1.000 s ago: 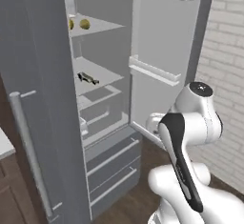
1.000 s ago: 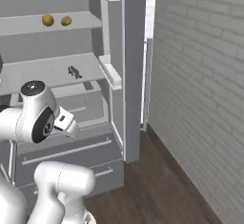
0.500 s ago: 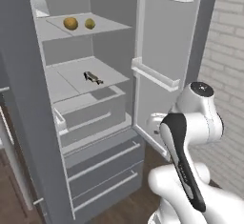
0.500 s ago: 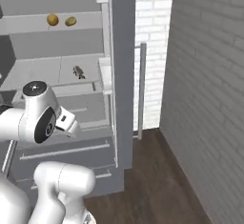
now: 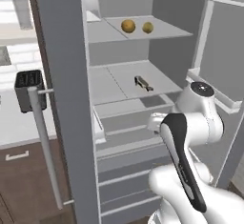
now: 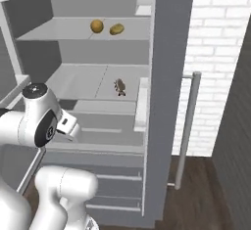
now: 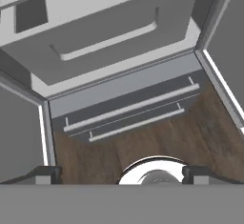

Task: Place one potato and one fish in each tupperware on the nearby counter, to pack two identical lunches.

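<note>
Open fridge ahead, arm tucked low, nothing picked yet.
Tool (image 7: 121, 173) points down at floor and drawers, its tips spread apart, empty. Two potatoes (image 5: 127, 25) on the upper shelf (image 5: 167, 27), at 12 o'clock of the fish (image 5: 142, 83) on the middle shelf. Risk: reaching up, the elbow may clip the door bins; round potatoes could roll away from a poorly centred pinch.

No readable text, label, brand, number or sign appears anywhere. The open refrigerator (image 5: 62, 75), its shelves, the drawer fronts and the white brick wall (image 6: 215, 53) are all plain and unmarked; the robot arm's casing has only faint, unreadable markings.
</note>
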